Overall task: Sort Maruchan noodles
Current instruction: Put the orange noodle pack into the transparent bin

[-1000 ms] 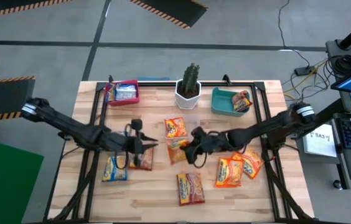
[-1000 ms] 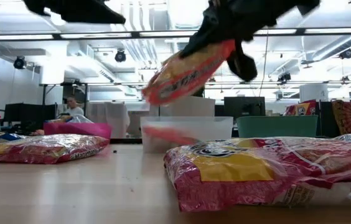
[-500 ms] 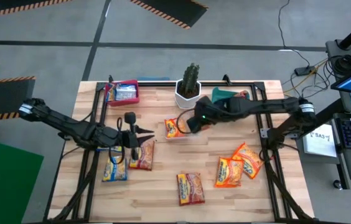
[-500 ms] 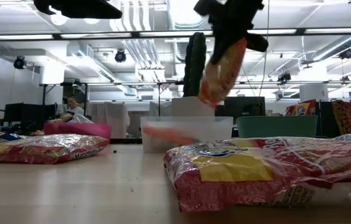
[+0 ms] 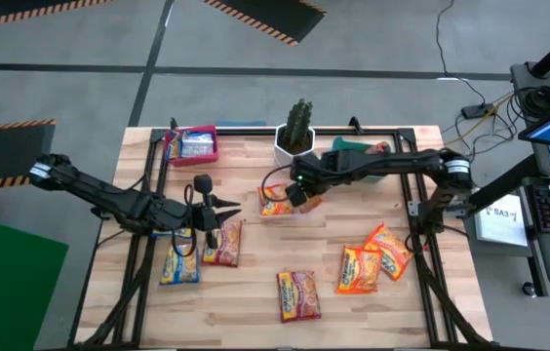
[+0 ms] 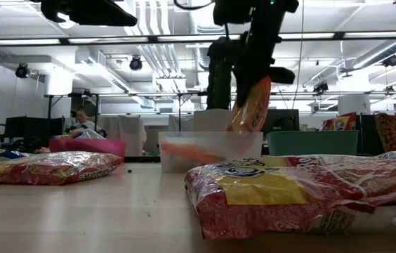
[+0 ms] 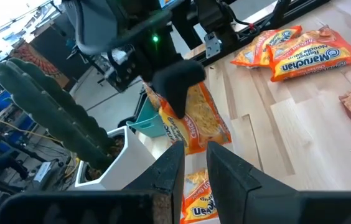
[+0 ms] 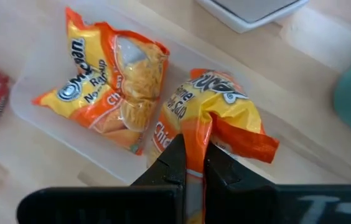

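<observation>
Wooden table [image 5: 255,292], mid-sort: right claw [image 5: 299,192] pinched tight on an orange noodle packet [image 8: 206,118] above the clear tray [image 8: 45,74] at frame centre.

One orange packet [image 8: 110,87] already lies in that tray; red bin [image 5: 193,146] upper left and teal bin [image 5: 351,156] upper right hold some. Five packets wait along the lower table. Left claw [image 5: 218,216], centre-left, hovers slightly parted and empty. Teal bin's contents are mostly hidden by the arm.

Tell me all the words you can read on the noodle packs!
"Maruchan" and "Noodle" stand on the orange packets lying on the table.
"Chic", cut off, stands on the orange packet in the right gripper.
"Maruchan", partly hidden, "Soup" and "Chic" stand on the orange packet in the tray.
Print on the other packets is too blurred to read.
</observation>
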`<action>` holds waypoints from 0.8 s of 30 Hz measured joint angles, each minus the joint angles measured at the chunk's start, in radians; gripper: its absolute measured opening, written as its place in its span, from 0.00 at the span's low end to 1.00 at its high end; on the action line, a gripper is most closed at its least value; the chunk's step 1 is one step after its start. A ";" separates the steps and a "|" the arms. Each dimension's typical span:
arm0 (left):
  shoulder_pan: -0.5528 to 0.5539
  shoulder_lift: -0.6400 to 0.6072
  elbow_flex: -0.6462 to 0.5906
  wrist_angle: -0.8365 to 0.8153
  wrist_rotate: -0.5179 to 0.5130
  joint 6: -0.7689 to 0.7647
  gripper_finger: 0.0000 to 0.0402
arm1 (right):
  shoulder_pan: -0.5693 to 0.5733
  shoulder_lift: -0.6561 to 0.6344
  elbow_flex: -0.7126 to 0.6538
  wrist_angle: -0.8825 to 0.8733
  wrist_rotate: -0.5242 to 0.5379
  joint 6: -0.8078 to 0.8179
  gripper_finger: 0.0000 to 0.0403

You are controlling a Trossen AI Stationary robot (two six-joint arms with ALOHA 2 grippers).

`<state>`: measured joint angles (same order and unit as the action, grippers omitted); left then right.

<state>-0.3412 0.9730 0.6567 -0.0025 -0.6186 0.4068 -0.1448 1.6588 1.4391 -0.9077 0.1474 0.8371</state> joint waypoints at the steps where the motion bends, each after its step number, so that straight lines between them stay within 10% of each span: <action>1: 0.000 0.000 0.000 0.000 0.000 0.000 0.13 | 0.000 0.009 0.002 0.000 0.000 0.000 0.03; 15: 0.000 0.003 0.000 0.000 0.000 -0.001 0.13 | 0.000 0.092 0.009 0.006 0.044 -0.026 0.04; 24: 0.000 0.003 0.000 0.000 0.000 -0.005 0.13 | 0.000 0.089 0.009 0.006 0.089 -0.027 0.25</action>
<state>-0.3412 0.9764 0.6571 -0.0021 -0.6188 0.4015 -0.1444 1.7481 1.4479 -0.9020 0.2359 0.8101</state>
